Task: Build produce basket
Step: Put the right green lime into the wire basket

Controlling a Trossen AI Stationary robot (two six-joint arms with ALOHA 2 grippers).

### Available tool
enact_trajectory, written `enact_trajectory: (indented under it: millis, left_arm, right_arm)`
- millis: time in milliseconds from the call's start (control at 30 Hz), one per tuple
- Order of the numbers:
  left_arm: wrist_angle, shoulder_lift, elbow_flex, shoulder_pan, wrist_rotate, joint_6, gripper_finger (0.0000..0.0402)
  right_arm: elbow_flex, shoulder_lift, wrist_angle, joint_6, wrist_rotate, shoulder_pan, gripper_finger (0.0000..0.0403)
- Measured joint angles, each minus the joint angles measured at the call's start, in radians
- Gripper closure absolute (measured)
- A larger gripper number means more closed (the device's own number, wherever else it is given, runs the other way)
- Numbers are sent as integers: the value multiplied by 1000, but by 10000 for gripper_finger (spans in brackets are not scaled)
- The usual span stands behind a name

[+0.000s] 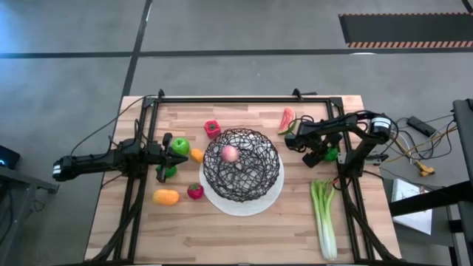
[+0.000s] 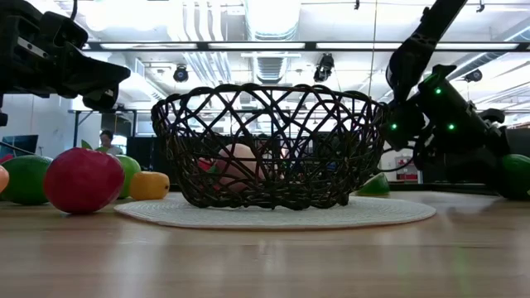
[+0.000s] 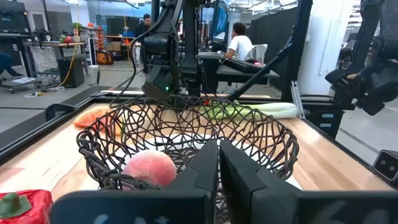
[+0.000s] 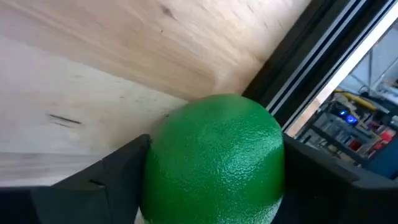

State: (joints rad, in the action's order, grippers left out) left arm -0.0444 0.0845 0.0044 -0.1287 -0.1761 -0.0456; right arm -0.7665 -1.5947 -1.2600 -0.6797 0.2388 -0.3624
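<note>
Your right pincer [image 1: 329,154] is sitting at the right edge of the table [image 1: 244,236], its two fingers [image 4: 112,174] clamped on either side of the lime [image 4: 214,155]. The wire basket [image 1: 241,164] is lying well to that pincer's inner side, resting on the white plate [image 1: 244,203], with the peach [image 1: 230,153] inside it. The watermelon slice [image 1: 287,118] is lying just beyond the pincer toward the far edge, and the celery stalk [image 1: 324,218] is stretching away on its near side. Your left pincer [image 1: 164,157] is waiting on the other side of the basket, fingers [image 3: 205,168] pressed together and pointing at the mesh, with the green apple [image 1: 179,145] just beside it and the strawberry [image 1: 195,192] and an orange piece [image 1: 166,196] nearby.
</note>
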Motion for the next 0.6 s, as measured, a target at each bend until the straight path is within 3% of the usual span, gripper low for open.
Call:
enact_trajectory:
  millis: [233, 400, 500, 600]
  left_arm:
    - [0, 0, 0, 0, 0, 0, 401]
    - [0, 0, 0, 0, 0, 0, 401]
    - [0, 0, 0, 0, 0, 0, 401]
    - [0, 0, 0, 0, 0, 0, 401]
  right_arm:
    - [-96, 131, -13, -45, 121, 128, 115]
    - [-244, 282, -4, -136, 338, 247, 115]
    - [-301, 358, 123, -117, 480, 328, 115]
    - [-296, 412, 407, 18, 515, 397, 117]
